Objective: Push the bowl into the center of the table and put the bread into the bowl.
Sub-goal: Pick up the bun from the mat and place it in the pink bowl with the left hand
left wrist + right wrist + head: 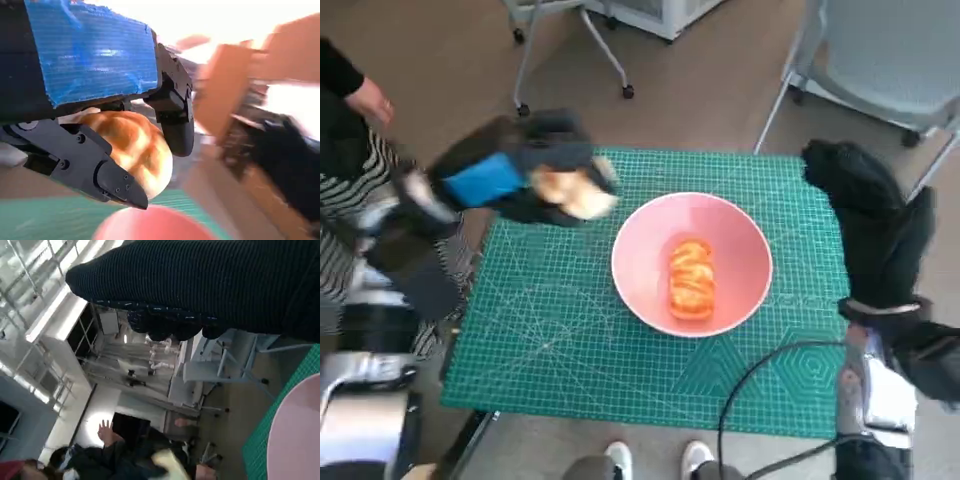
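Observation:
A pink bowl point(645, 255) stands near the middle of the green cutting mat point(570, 340), and one golden bread roll point(691, 278) lies inside it. My left hand point(520, 180) hovers over the mat's far left corner, motion-blurred, gripping a second pale-brown bread roll point(575, 192). The left wrist view shows that roll point(135, 145) held between the black fingers point(177, 120), with the bowl's rim point(150, 225) blurred just beyond. My gloved right hand point(865, 200) hangs above the table's right edge, holding nothing. In the right wrist view the glove point(200, 285) lies above the bowl's edge point(297, 440).
A person's hand point(370, 100) and striped clothing show at the far left. A grey chair point(890, 50) stands behind the table's right corner, and chair legs on castors point(570, 50) stand at the back. A black cable point(760, 380) crosses the mat's near right part.

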